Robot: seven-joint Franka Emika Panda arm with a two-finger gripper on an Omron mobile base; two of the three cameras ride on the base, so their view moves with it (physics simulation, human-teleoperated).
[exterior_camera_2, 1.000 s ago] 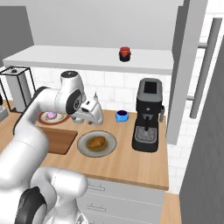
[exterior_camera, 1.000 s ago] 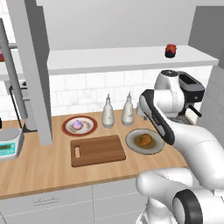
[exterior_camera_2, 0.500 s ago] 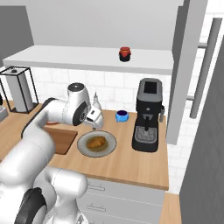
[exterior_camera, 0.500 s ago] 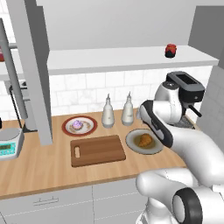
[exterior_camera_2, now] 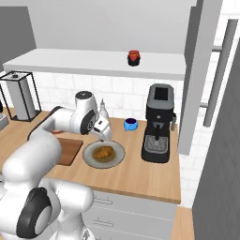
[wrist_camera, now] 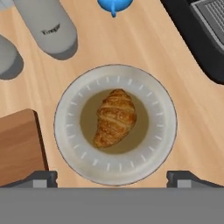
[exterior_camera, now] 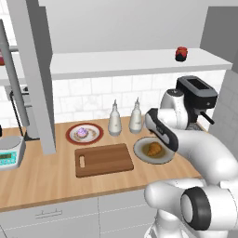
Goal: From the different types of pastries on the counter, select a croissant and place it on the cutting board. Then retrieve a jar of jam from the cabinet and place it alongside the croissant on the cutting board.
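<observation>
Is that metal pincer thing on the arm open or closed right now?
Open. In the hand view the pincer hangs over the croissant on its plate, with one finger at each side, wide apart and holding nothing.

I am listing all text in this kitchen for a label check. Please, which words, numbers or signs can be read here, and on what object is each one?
"Vinegar": small dark print on the grey bottle in the hand view; blurred, so this is my best reading.
Digital scale display: greenish, no digits readable.
Coffee machine, jar of jam, plates: no readable text.
</observation>
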